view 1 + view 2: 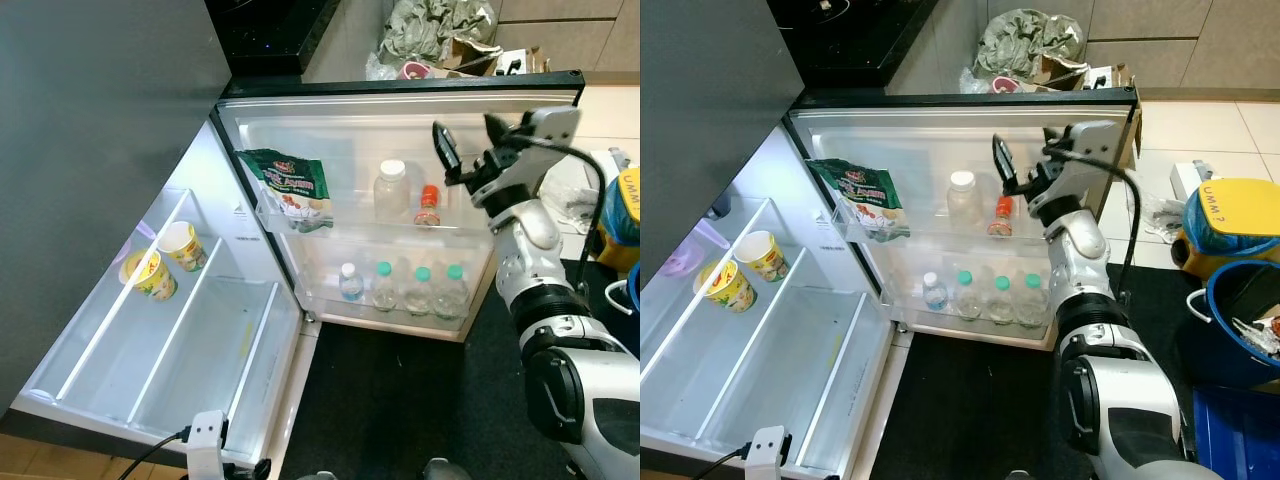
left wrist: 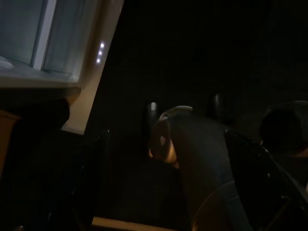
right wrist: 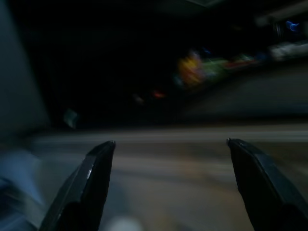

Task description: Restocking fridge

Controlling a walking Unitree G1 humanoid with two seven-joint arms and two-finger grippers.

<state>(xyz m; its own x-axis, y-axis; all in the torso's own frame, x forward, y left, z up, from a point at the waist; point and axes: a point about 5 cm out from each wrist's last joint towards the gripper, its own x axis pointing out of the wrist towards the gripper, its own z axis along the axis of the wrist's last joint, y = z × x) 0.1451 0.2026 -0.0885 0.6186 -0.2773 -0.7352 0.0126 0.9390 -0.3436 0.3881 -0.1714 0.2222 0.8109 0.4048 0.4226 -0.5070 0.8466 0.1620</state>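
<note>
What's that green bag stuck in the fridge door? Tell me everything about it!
The green bag is a soft, crinkly plastic food packet with a red logo near its top and a picture of pale food lower down. It stands in the upper door shelf, at that shelf's end nearest the fridge body, leaning a little. Its top sticks up above the clear shelf rail, and its bottom shows through the rail. It looks sealed. No gripper touches it.
</note>
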